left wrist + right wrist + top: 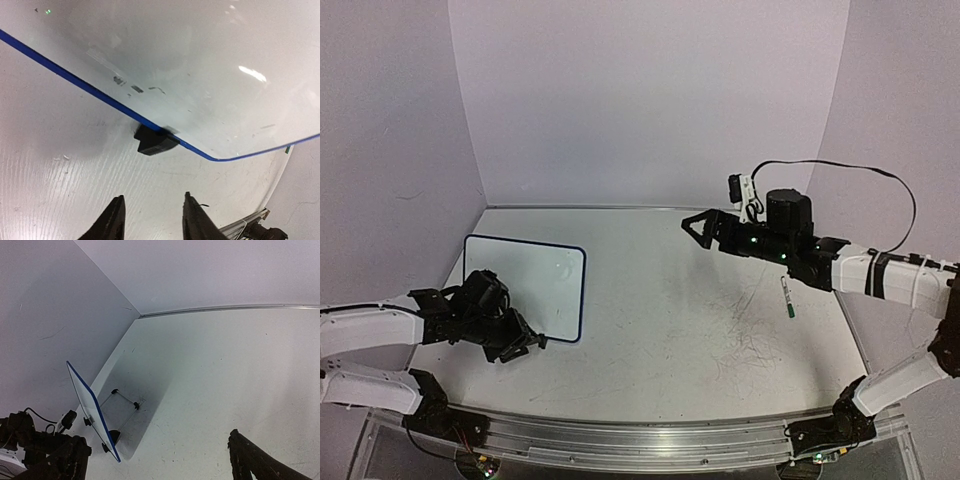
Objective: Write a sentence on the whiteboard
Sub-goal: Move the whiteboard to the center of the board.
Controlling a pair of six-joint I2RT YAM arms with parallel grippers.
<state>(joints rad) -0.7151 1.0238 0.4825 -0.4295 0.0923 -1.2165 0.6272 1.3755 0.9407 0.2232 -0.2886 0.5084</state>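
- Left gripper (153, 199) sits low over the table (660, 300), its two dark fingers (112, 222) spread apart with nothing between them.
- Just ahead of it is the whiteboard (200, 75). The thin blue rim runs slantwise across the left wrist view, and a rounded corner lies a little right of the finger gap.
- One black foot (154, 141) of the board rests on the table straight beyond that gap, near the fingertips but not touching them.
- From above, this gripper is at the board's near right corner, and the board stretches away from it toward the far left wall.
- The board's face shows white, with a few faint grey smudges and glare.
- Right gripper (693, 232) hangs above the table, well apart from the whiteboard. Its jaws are wide open and empty and point toward the board's side.
- From the right wrist view the board appears nearly edge-on, far ahead and to the left. It leans back on a thin wire stand (125, 407).
- A green marker (786, 298) lies flat on the table behind the right gripper, under its forearm. Nothing touches it.
- Faint grey scribbles (750, 350) mark the tabletop on the near side of the marker.
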